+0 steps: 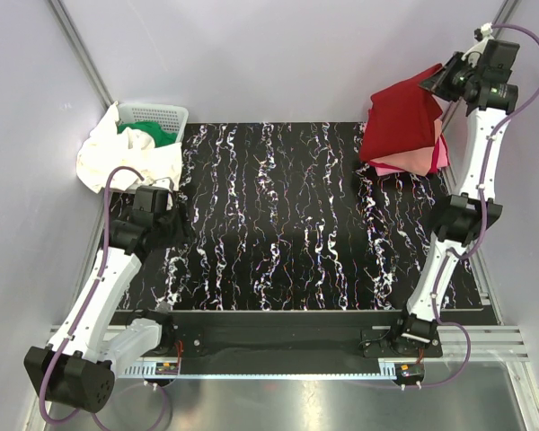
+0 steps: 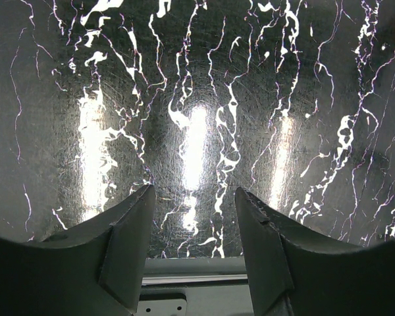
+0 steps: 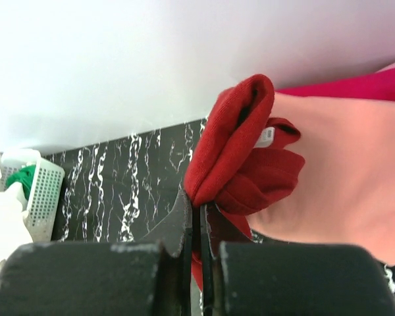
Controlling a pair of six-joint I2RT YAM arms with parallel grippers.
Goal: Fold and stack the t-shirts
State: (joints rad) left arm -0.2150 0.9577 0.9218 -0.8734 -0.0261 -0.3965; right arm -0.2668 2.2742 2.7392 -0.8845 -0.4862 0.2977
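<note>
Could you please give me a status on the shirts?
Left pincer open, empty. Right pincer shut on dark red t-shirt, atop salmon pink t-shirt and magenta t-shirt. White t-shirt, green t-shirt bunched at basket. Nothing in the way.

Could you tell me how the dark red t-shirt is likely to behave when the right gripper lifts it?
Probably floppy: the dark red t-shirt droops in soft folds from the right gripper, shut on its edge. Likely light: one thin pinch raises it. It may unfold.

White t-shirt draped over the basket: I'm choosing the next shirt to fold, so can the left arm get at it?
Probably yes: the left hand is open and empty just beside the white t-shirt, with nothing between them.
</note>
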